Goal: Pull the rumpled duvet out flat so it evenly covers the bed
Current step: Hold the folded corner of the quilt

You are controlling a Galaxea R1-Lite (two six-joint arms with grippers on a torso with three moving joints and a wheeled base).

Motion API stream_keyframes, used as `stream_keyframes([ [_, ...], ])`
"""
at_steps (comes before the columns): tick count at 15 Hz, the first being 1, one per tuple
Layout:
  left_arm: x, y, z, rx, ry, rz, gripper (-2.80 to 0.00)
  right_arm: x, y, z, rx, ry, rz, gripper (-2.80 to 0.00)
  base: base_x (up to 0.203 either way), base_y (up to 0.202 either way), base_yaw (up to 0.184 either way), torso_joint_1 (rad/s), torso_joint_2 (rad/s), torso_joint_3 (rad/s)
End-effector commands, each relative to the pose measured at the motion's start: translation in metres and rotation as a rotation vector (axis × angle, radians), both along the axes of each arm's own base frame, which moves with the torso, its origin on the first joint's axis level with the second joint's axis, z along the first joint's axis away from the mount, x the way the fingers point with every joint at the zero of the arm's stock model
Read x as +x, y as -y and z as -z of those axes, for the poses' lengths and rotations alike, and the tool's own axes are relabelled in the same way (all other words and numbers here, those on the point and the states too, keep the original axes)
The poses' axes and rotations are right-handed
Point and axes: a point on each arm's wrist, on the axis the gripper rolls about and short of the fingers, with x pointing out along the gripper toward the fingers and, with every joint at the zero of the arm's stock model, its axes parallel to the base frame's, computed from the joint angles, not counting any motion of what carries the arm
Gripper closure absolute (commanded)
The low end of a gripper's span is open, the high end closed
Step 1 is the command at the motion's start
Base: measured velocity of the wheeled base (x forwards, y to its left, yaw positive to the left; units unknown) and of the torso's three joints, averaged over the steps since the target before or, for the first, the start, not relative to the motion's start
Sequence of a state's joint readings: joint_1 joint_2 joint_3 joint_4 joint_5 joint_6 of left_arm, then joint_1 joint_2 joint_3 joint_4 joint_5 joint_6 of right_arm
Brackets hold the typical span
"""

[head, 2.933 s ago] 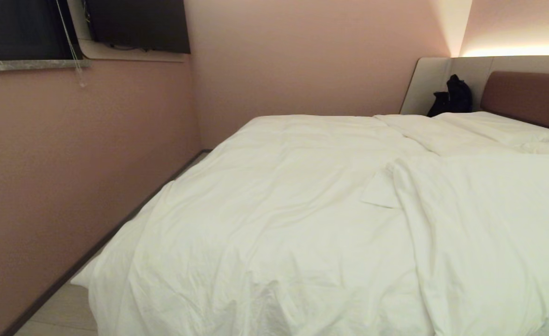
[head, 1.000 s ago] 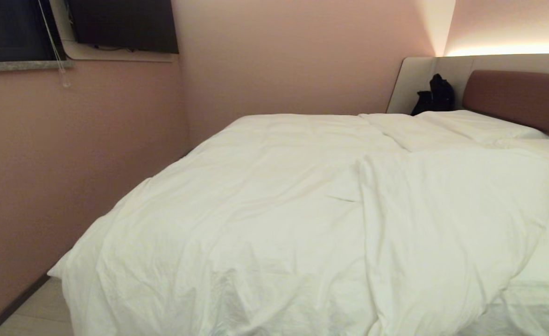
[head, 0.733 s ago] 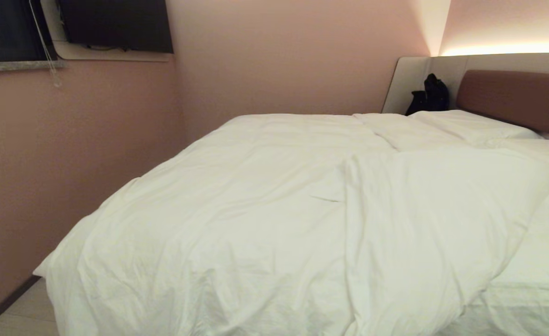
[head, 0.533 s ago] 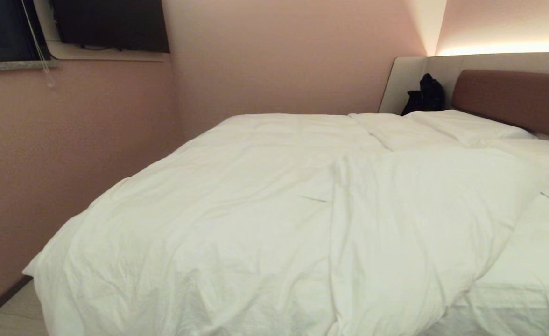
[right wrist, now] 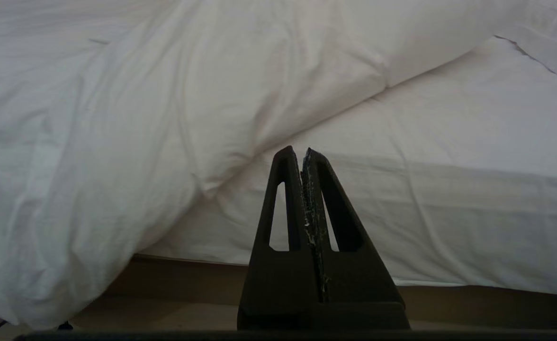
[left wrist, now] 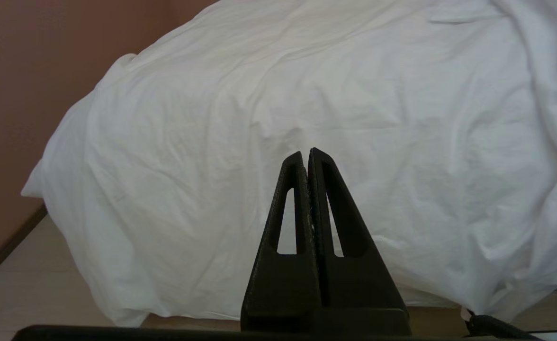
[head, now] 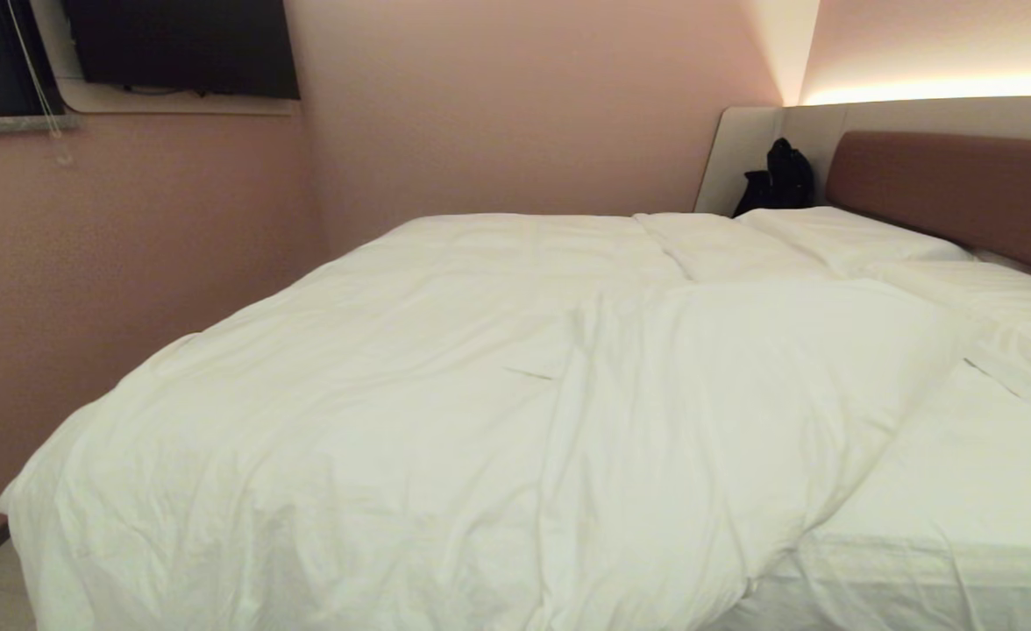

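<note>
Sliding left across the head view, the whole scene showed the camera had moved rightward along the near side, bringing bare sheet (head: 963, 491) at the near right into view. The duvet (head: 445, 421) lay bunched over the left and middle of the bed (head: 945, 180), its diagonal edge leaving that corner uncovered. Left gripper (left wrist: 307, 154) and right gripper (right wrist: 302, 151) hung well apart, empty, just short of the near edge, with floor (left wrist: 18, 284) open below.
</note>
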State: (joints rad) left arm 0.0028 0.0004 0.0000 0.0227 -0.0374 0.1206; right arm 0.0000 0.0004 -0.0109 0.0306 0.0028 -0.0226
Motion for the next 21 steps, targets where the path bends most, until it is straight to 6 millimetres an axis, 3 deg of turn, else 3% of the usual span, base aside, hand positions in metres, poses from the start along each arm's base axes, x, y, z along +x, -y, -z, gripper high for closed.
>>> stream_keyframes([
  [1, 0.0, 0.0, -0.0001, 0.001, 0.002, 0.002, 0.0, 0.0, 0.0, 0.0, 0.0, 0.0, 0.0, 0.0, 0.0, -0.192, -0.002, 0.001, 0.01, 0.003],
  [13, 0.0, 0.0, -0.0001, -0.003, 0.002, 0.001, 0.0, 0.0, 0.0, 0.0, -0.002, 0.0, 0.0, 0.0, 0.0, -0.187, 0.0, 0.004, 0.0, 0.003],
  [21, 0.0, 0.0, -0.0001, -0.005, 0.001, 0.0, 0.0, 0.0, 0.0, 0.0, -0.004, 0.0, 0.0, 0.0, 0.0, -0.009, 0.0, 0.0, 0.0, 0.0],
])
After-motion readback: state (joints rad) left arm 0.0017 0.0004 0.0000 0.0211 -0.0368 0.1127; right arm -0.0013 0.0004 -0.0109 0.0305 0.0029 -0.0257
